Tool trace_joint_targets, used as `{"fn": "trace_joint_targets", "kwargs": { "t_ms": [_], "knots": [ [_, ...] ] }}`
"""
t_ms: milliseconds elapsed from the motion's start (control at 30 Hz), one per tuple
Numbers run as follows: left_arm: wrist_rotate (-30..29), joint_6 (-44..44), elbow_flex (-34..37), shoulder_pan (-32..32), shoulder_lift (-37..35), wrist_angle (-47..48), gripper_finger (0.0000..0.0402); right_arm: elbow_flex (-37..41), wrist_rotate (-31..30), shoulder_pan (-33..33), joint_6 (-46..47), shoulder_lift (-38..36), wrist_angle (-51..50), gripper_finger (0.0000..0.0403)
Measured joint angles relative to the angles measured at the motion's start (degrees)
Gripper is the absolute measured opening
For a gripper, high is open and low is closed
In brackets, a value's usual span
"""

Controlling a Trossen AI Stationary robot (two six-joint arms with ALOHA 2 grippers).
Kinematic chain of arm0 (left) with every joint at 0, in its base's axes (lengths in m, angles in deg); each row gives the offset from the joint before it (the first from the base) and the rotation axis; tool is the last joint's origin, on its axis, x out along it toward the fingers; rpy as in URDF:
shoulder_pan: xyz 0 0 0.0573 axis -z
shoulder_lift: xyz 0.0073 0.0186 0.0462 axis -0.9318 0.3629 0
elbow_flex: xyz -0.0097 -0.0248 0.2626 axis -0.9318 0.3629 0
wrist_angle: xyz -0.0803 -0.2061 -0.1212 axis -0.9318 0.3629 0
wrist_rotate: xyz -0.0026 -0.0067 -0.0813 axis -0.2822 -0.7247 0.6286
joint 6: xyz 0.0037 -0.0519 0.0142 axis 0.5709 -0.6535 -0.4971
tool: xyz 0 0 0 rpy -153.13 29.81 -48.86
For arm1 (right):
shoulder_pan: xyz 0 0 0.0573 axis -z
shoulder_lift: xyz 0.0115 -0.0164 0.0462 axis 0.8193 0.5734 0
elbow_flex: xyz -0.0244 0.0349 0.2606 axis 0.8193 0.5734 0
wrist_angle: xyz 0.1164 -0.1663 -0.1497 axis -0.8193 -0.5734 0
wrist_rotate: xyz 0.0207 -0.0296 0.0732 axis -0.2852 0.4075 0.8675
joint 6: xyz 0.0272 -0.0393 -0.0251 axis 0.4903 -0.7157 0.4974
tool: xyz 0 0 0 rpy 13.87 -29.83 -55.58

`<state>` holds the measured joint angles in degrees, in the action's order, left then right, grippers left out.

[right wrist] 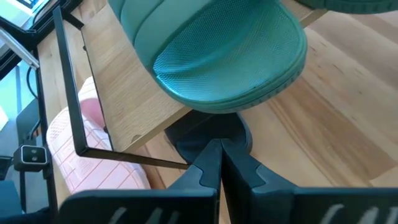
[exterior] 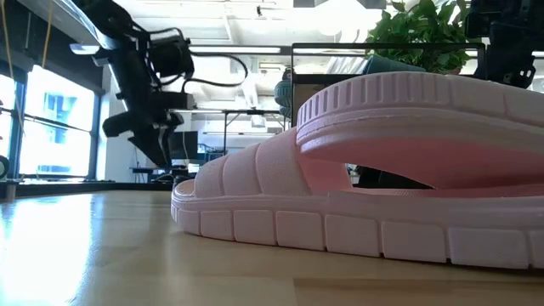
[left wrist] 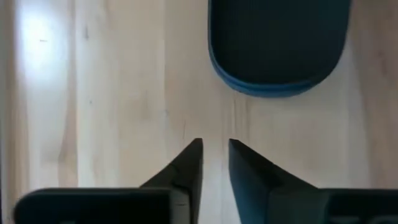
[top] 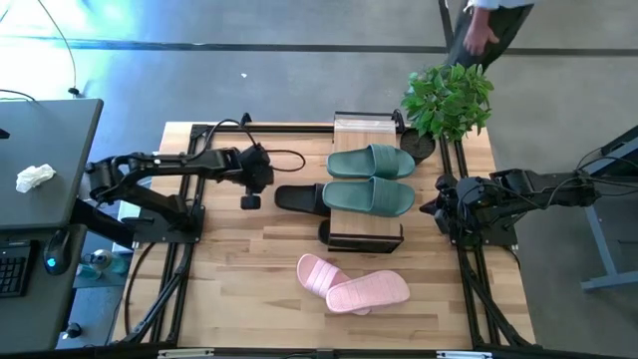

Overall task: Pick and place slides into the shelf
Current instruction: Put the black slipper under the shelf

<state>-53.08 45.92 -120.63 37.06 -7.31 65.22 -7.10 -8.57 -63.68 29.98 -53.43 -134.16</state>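
A leafy green potted plant (top: 449,100) stands at the far right corner of the wooden table (top: 239,269). A person (top: 488,30) walks behind it. A crumpled white cloth (top: 35,178) lies on the grey desk (top: 50,140).

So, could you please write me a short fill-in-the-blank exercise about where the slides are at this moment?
1. The pair of slides lying on the top board of the shelf is ____ in colour.
2. The pink slides lie on the ____, not on the shelf.
3. The left gripper hangs beside a ____ slide.
4. The number of pink slides on the shelf is ____.

Missing words: green; table; black; zero
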Motion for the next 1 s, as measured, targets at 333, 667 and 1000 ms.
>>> {"fn": "trace_joint_targets", "kwargs": {
  "t_ms": [333, 667, 1000],
  "knots": [
    [4.23, -0.50, 0.00, 0.17, 8.11, -5.11, 0.0002, 0.00, -0.20, 0.00, 1.41, 0.00, 0.00, 0.0000],
    [10.58, -2.64, 0.00, 2.33, 9.60, -15.76, 0.0001, 0.00, 0.04, 0.00, 1.00, 0.02, 0.00, 0.0000],
    [10.51, -5.40, -0.02, 5.60, 13.49, -22.88, 0.0002, 0.00, -0.19, 0.00, 0.99, 0.00, 0.00, 0.0000]
  ]
}}
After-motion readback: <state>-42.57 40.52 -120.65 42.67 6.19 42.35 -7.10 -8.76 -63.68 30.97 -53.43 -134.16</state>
